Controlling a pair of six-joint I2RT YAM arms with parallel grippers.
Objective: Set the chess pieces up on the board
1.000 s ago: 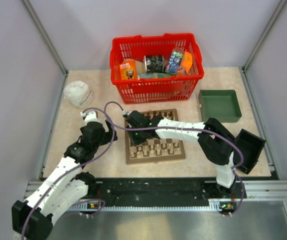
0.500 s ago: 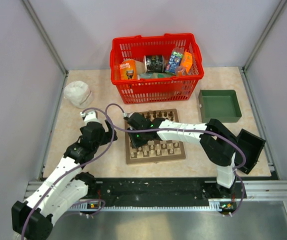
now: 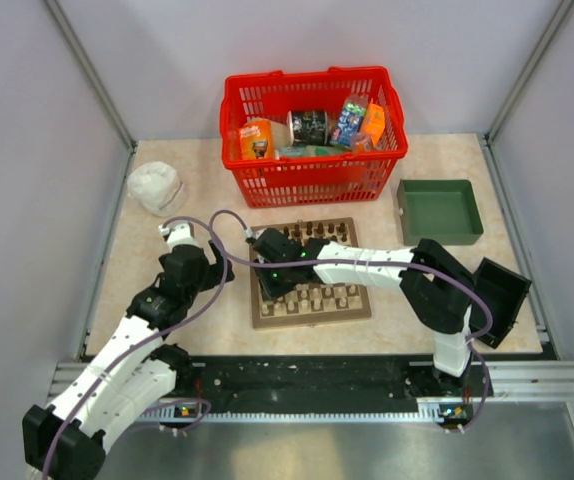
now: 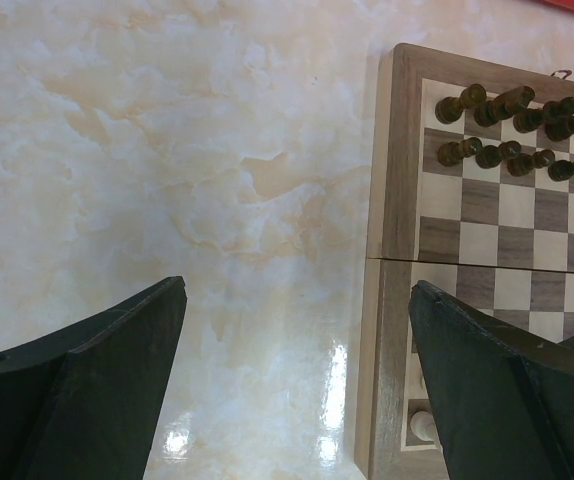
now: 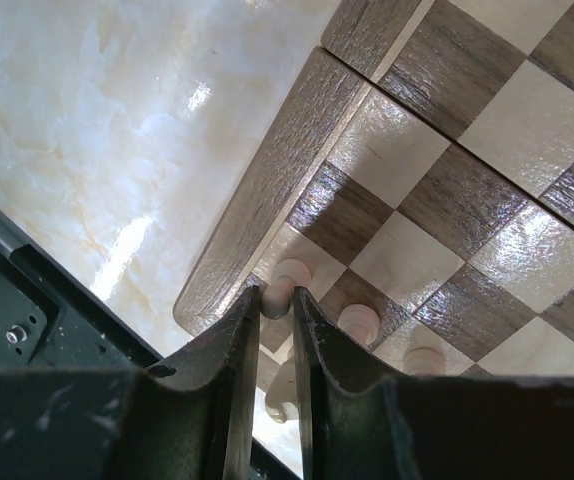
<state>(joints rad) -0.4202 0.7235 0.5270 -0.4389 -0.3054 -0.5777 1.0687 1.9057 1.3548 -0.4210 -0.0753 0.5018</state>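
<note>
The board (image 3: pixel 312 240) lies mid-table with dark chess pieces (image 3: pixel 317 232) in its far rows and pale chess pieces (image 3: pixel 317 298) in its near rows. My right gripper (image 3: pixel 272 283) hangs over the board's near-left part. In the right wrist view the gripper (image 5: pixel 277 296) is shut on a pale piece (image 5: pixel 289 272) above the corner squares of the board (image 5: pixel 267 180), with other pale pieces (image 5: pixel 359 322) beside it. My left gripper (image 4: pixel 297 300) is open and empty over bare table just left of the board (image 4: pixel 392 150); dark pieces (image 4: pixel 517 105) stand in two rows.
A red basket (image 3: pixel 312 180) with packaged goods stands behind the board. A green tray (image 3: pixel 439 210) is at the far right, a white crumpled bundle (image 3: pixel 154 187) at the far left. A black box (image 3: pixel 502 300) sits by the right arm.
My right gripper has moved a little toward the board's near-left corner, still holding the pale piece. The left arm has barely moved.
</note>
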